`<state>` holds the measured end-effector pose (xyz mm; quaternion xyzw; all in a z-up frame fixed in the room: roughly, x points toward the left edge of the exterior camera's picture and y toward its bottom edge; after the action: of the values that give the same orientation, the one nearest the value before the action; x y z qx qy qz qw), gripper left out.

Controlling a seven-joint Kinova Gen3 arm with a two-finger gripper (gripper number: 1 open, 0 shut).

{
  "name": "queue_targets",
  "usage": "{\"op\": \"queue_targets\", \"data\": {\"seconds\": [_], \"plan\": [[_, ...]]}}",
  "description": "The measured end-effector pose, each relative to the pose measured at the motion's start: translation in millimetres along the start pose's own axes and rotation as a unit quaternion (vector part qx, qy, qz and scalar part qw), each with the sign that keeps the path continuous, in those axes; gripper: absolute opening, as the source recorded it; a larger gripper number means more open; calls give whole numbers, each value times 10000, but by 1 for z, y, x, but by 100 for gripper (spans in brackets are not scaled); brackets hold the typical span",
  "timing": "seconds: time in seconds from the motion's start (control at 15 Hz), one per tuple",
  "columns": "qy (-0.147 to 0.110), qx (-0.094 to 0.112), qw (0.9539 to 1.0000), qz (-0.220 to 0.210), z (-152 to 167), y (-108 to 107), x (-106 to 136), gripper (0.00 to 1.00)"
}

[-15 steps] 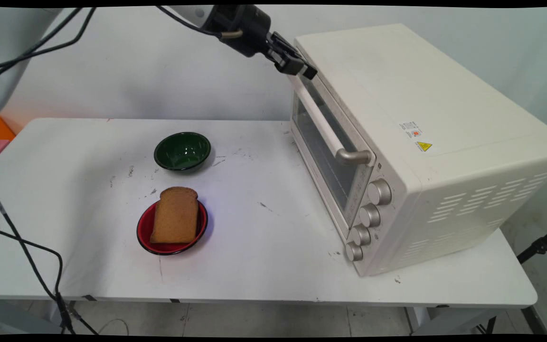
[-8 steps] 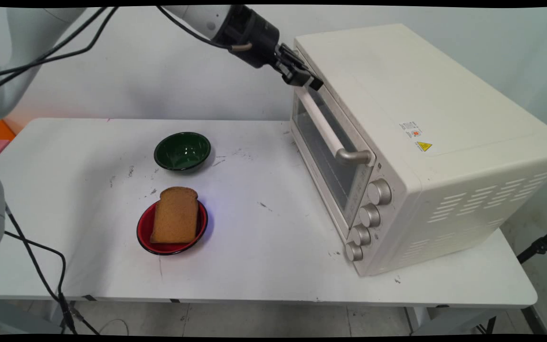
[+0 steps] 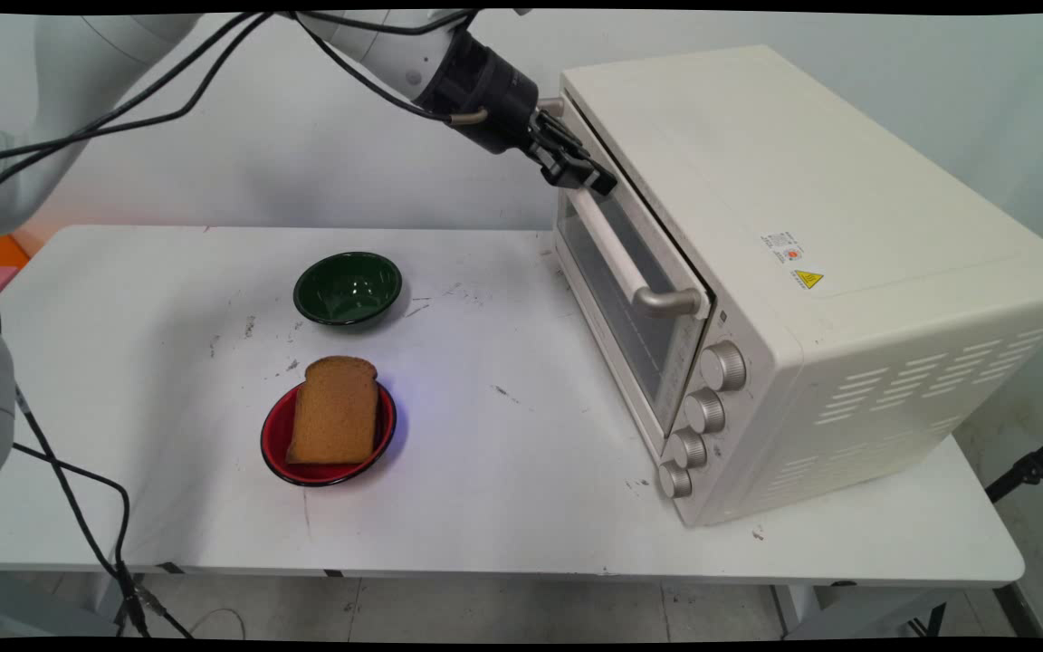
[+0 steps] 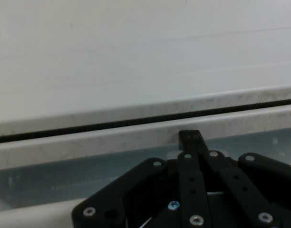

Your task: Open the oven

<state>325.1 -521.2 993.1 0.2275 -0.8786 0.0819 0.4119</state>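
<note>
Now: claw (image 3: 601,184) closed, on oven door (image 3: 627,288) top edge | fingertips (image 4: 189,137) together

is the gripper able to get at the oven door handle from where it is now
Probably yes: the gripper is shut against the top edge of the oven door, just above the handle, with nothing between them; the door looks slightly ajar.

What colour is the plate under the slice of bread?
Red with a dark rim; the plate shows best in the main view.
</note>
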Motion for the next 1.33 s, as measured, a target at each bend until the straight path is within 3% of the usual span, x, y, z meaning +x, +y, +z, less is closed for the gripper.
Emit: {"op": "queue_targets", "data": {"seconds": [0.47,1.33], "plan": [[-102,-13,9999,-45,-7,0,-12,0],[-385,-106,9992,-90,-51,11,-45,0]]}}
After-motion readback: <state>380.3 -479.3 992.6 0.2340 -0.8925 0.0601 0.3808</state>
